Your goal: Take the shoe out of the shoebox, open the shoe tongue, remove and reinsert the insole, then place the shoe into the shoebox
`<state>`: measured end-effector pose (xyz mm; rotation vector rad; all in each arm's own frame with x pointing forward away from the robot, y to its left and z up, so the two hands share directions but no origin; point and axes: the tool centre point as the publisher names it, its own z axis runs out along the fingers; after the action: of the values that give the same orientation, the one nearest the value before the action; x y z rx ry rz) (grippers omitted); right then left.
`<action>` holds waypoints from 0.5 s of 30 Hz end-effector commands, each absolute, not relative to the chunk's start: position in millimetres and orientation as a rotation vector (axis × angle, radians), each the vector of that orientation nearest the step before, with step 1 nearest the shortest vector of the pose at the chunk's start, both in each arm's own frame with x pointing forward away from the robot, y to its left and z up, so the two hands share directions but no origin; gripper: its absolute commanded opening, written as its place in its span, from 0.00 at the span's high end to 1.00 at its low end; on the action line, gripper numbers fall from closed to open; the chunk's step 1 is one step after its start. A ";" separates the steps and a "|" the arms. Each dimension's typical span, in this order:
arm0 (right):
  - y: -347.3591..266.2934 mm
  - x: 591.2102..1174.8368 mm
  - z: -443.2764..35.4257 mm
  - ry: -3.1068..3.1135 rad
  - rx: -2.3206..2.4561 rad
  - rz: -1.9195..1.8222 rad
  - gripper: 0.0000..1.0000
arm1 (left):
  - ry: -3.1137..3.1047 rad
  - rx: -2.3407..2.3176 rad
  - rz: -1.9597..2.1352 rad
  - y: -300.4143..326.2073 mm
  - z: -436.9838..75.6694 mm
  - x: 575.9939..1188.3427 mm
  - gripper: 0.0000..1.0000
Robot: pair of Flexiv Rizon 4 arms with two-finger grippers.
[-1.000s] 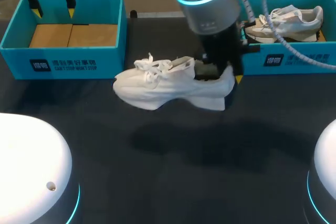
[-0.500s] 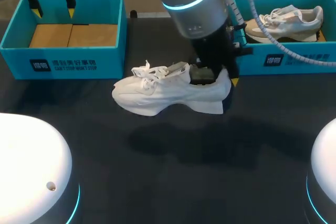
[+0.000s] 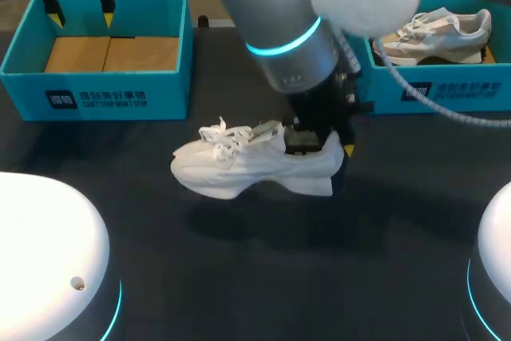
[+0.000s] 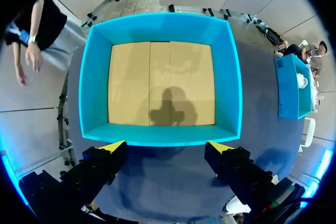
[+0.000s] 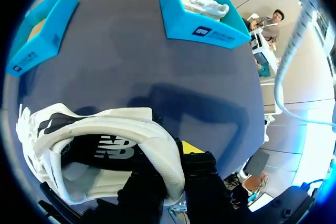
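Observation:
A white shoe [image 3: 247, 167] with loose laces lies level over the middle of the dark table, toe pointing left. My right gripper [image 3: 319, 143] is shut on its heel collar. In the right wrist view one finger is inside the shoe [image 5: 105, 150] and the yellow-tipped finger [image 5: 191, 148] is outside the heel; the dark insole shows inside. My left gripper [image 3: 80, 1] hangs open above the far end of the left teal shoebox [image 3: 96, 97]. In the left wrist view the gripper [image 4: 165, 148] has nothing between its fingers, and the box [image 4: 157, 135] ahead holds only a cardboard floor.
A second teal shoebox [image 3: 447, 93] at the back right holds another pale shoe [image 3: 435, 29]; both show in the right wrist view, the box [image 5: 202, 27] and the shoe [image 5: 205, 4]. A white cable [image 3: 447, 105] trails from my right arm past that box.
My right arm has carried the white shoe down and a little toward the near side, closer to its shadow on the table. The left arm has stayed still.

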<state>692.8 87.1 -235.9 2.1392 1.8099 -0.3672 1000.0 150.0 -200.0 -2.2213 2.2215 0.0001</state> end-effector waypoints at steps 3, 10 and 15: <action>97.0 692.2 -279.6 1.808 2.116 -0.368 1.00 | 2.222 -2.221 0.000 149.9 -200.0 1000.0 0.00; 104.5 693.9 -308.9 1.856 2.067 -0.380 1.00 | 2.222 -2.221 0.000 149.9 -200.0 1000.0 0.00; 102.9 690.5 -320.3 1.869 2.052 -0.363 1.00 | 2.222 -2.221 0.000 149.9 -200.0 1000.0 0.00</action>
<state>693.0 100.8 -313.6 2.0495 1.8784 -0.3724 1000.0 149.9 -200.0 -2.2212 2.2217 0.0001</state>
